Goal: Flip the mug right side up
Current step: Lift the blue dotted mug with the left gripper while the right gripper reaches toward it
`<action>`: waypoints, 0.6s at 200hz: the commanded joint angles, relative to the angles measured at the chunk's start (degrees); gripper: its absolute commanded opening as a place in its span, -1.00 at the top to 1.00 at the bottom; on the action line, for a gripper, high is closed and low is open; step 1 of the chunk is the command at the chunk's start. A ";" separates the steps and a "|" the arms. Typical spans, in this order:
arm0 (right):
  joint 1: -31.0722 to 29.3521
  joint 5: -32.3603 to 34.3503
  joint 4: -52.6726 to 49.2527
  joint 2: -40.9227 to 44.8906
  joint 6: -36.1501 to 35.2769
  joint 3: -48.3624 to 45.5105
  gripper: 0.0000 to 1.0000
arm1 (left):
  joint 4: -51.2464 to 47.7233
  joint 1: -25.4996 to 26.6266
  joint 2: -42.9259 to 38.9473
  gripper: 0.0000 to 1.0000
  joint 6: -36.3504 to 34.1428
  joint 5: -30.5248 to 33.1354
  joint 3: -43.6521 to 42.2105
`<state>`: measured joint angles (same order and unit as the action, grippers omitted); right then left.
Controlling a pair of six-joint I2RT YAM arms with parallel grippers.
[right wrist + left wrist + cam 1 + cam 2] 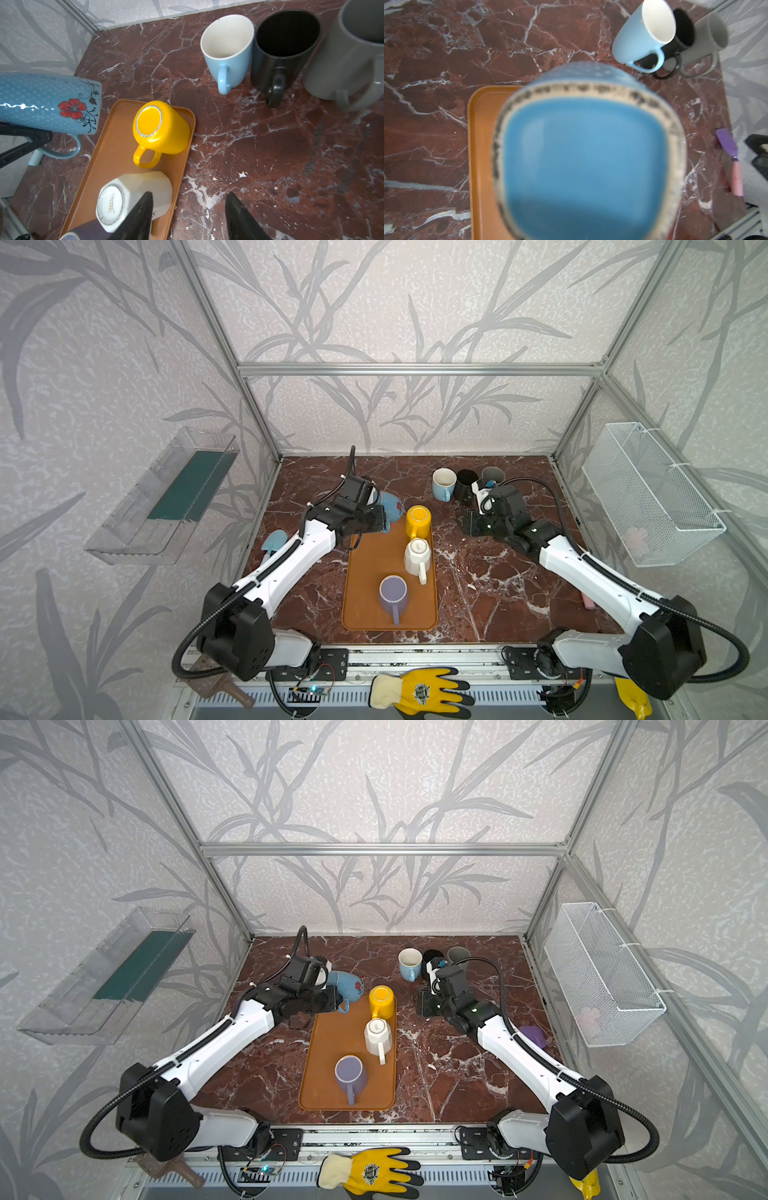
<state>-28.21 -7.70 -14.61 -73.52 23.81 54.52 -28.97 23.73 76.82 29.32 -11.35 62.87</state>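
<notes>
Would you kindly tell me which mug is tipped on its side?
The blue dotted ceramic mug with a red flower, held by the left gripper; the three on the orange tray stand upside down, the three at the back upright.

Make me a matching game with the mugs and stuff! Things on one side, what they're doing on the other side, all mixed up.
Things:
1. flowered blue mug
2. yellow mug
3. light blue mug
4. purple spatula

What they're doing:
A. upside down on the orange tray
B. lying flat on the table
C. held on its side by the left gripper
D. standing upright beside the black mug

Right pairs: 1-C, 2-A, 3-D, 4-B.
</notes>
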 commanded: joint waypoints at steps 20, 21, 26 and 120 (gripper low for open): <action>-0.97 -7.89 9.47 -0.97 4.49 -1.48 -0.13 | 17.97 -2.69 -5.84 1.00 6.06 -10.84 -4.38; -1.06 -8.01 9.54 -0.99 4.53 -1.50 -0.13 | 18.19 -2.71 -5.86 1.00 6.12 -10.99 -4.44; -1.31 -8.37 10.17 -1.09 4.74 -1.47 -0.13 | 19.36 -2.87 -6.29 1.00 6.42 -11.62 -4.99; -4.53 -18.04 26.76 -3.55 11.03 -3.11 -0.13 | 43.01 -2.98 -12.09 1.00 13.56 -21.00 -13.84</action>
<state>-31.83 -21.56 4.82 -76.60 32.75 51.72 -0.21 20.88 66.78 39.88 -26.65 49.28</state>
